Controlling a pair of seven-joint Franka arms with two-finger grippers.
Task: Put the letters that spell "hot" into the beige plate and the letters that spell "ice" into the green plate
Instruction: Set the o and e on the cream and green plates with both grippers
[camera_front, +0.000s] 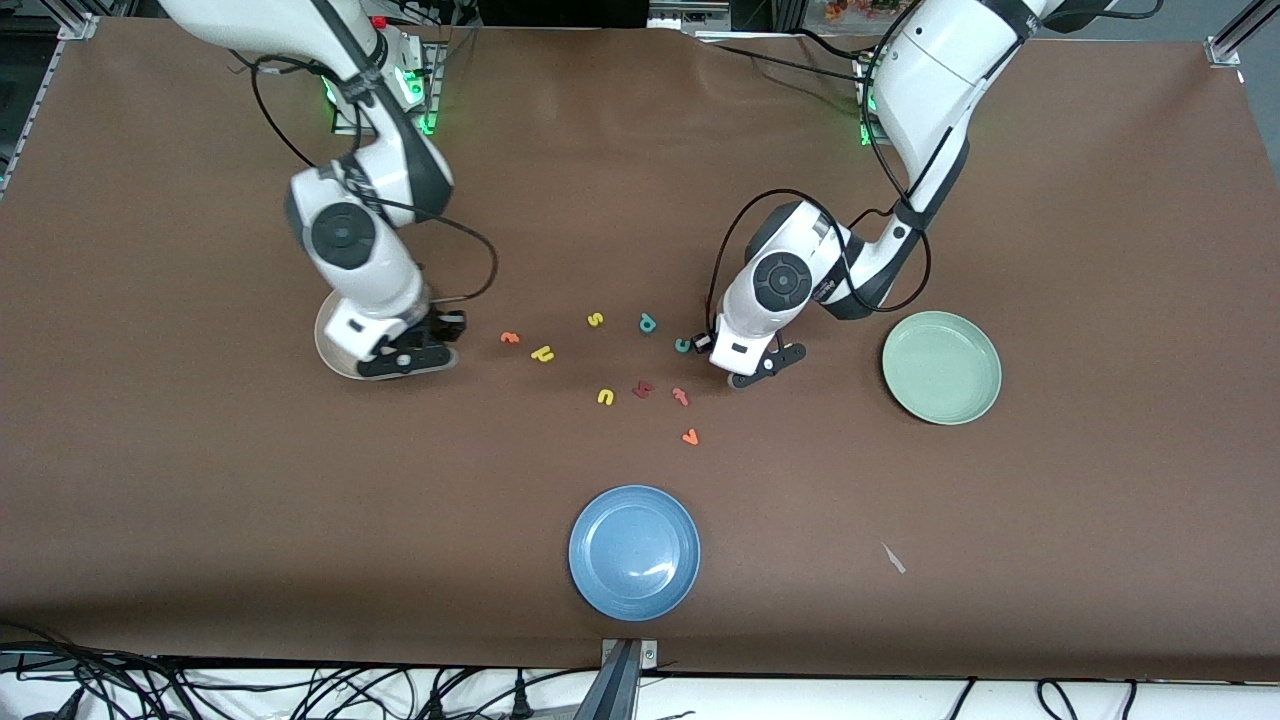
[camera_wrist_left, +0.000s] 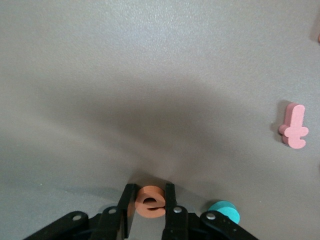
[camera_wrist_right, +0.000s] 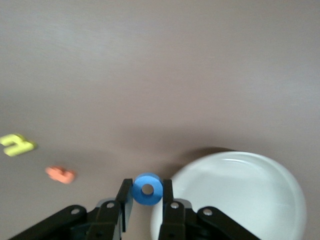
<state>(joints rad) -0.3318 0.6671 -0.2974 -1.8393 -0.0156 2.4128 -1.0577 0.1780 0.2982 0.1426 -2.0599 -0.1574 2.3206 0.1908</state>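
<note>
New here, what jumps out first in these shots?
Both grippers hold a foam letter: the right gripper is shut on the blue o beside the beige plate, and the left gripper pinches the orange e by the loose letters mid-table. The green plate sits bare.

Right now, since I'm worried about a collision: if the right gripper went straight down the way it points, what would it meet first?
Probably the bare table. The right gripper, shut on the blue o, seems to hang just short of the beige plate's rim, though height is hard to judge.
</note>
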